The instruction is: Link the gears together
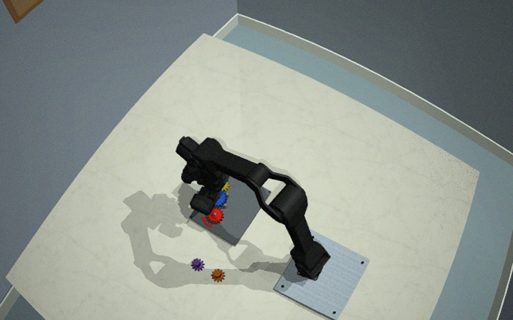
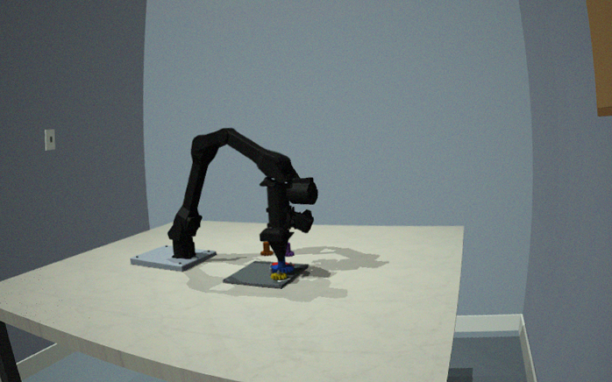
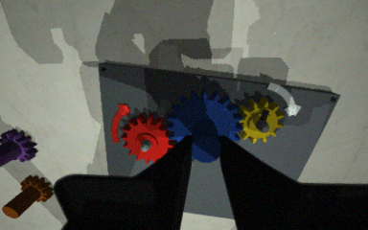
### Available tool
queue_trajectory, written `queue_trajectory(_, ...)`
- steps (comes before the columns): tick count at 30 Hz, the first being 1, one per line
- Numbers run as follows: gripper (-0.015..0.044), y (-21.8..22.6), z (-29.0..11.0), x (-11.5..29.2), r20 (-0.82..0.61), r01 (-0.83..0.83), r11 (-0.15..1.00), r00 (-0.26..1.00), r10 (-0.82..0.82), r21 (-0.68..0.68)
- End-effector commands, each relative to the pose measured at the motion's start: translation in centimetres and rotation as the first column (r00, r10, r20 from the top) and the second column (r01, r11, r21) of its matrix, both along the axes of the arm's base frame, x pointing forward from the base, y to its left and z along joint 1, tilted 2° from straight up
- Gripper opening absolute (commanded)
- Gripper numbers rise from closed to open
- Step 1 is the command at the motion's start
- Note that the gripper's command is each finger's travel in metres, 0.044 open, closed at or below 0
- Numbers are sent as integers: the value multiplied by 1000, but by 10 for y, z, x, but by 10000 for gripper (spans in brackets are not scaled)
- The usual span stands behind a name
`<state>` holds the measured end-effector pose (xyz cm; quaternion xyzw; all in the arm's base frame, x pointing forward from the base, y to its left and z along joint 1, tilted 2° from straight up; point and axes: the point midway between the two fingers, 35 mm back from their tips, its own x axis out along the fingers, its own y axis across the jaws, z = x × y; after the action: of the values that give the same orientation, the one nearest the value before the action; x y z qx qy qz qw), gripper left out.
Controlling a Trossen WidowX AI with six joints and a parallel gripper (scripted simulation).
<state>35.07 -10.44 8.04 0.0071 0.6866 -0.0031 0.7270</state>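
My gripper [image 3: 205, 141] [image 2: 281, 261] is shut on the upright stem of the big blue gear [image 3: 203, 115] [image 1: 222, 199] [image 2: 283, 268]. The blue gear is low over the grey board [image 3: 307, 144] [image 1: 246, 206] [image 2: 250, 275], between the red gear [image 3: 149, 140] [image 1: 215, 215] and the yellow gear [image 3: 254, 126] [image 1: 226, 186] [image 2: 279, 276]. In the wrist view its teeth come up to both. Whether it sits flat, and the peg under it, cannot be seen. The purple gear [image 3: 20, 145] [image 1: 197, 264] and the orange gear [image 3: 29, 196] [image 1: 218, 275] [image 2: 266, 249] stand on the table.
The red arrow [image 3: 118, 122] [image 1: 206, 222] lies beside the red gear, and the white arrow [image 3: 286, 98] beside the yellow gear. The arm's base plate [image 1: 341, 271] [image 2: 151, 260] is on the table, to the right of the board in the top view.
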Motion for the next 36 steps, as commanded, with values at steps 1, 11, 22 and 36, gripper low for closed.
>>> queue_trajectory(1, 0, 1, -1, 0, 0, -45, 999, 999, 45, -1)
queue_trajectory(11, 0, 1, -3, -1, 0, -226, 974, 974, 226, -11)
queue_trajectory(22, 0, 1, -4, 0, 0, -249, 969, 969, 249, -13)
queue_trajectory(36, 0, 1, -6, -1, 0, -15, 1000, 1000, 15, 1)
